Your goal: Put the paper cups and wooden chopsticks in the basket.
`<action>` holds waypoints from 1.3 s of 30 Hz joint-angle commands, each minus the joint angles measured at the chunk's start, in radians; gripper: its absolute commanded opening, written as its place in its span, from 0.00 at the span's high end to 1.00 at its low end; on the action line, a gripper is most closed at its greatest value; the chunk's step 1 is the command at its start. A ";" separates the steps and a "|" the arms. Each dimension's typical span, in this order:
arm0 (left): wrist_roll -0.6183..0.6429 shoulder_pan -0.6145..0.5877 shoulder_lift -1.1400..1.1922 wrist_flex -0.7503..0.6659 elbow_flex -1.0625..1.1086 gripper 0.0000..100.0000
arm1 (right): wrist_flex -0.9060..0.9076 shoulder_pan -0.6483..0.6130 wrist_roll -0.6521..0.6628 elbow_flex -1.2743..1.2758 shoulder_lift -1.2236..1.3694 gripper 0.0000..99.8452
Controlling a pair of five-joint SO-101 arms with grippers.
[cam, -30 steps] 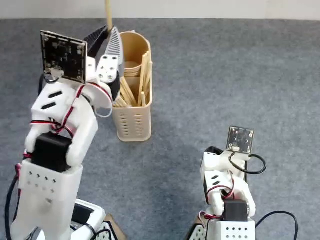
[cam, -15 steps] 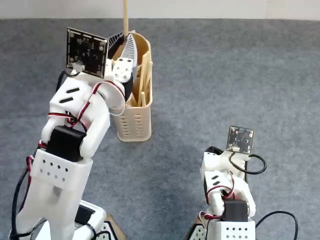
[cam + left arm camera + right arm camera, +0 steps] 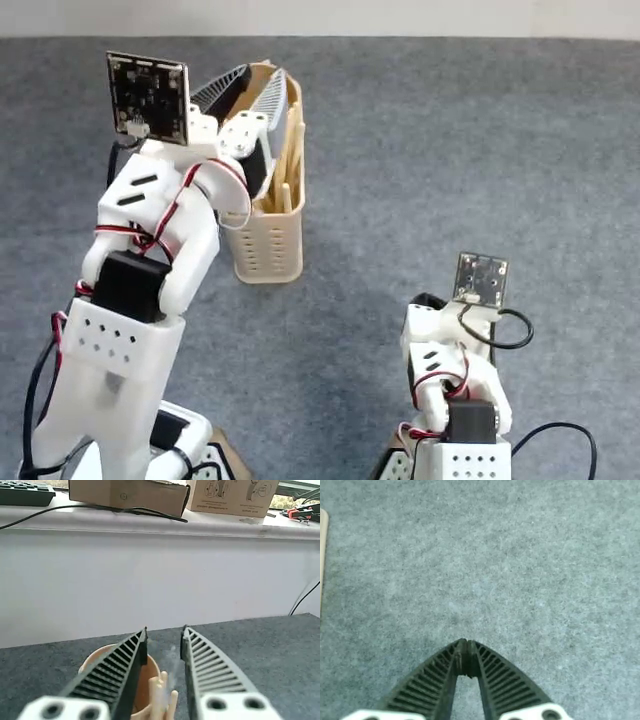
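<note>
I see my left gripper (image 3: 265, 72), fingers released, over the basket (image 3: 265, 245) at eleven o'clock on the table (image 3: 480, 150), wooden chopsticks (image 3: 290, 150) and paper cup (image 3: 91, 656) inside, right gripper (image 3: 464, 645) clenched empty at five o'clock, so I judge next I must lift straight away.

basket (image 3: 265, 245) mouth: crowded by chopsticks (image 3: 290, 150), left pincer (image 3: 264, 70) above | carpet (image 3: 450, 150) right of basket: passable

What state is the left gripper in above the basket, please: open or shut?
Open. The left gripper has its jaws standing apart in its wrist view, with wooden chopsticks visible through the gap, over the basket.
</note>
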 commanded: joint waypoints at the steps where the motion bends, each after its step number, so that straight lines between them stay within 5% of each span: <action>1: 0.011 -0.085 -0.004 -0.017 -0.016 0.85 | -0.002 0.010 0.009 0.160 -0.001 1.00; 18: 0.011 -0.756 -0.007 0.098 0.035 0.85 | -0.002 0.010 0.009 0.160 -0.001 1.00; 28: 0.008 -0.645 -0.401 0.651 0.128 0.85 | -0.002 0.010 0.009 0.160 -0.001 1.00; 33: -0.020 -0.605 -0.654 0.545 0.512 0.85 | -0.002 0.010 0.009 0.160 -0.001 1.00; 39: -0.334 -0.604 -0.963 0.316 0.963 0.85 | -0.002 0.010 0.009 0.160 -0.001 1.00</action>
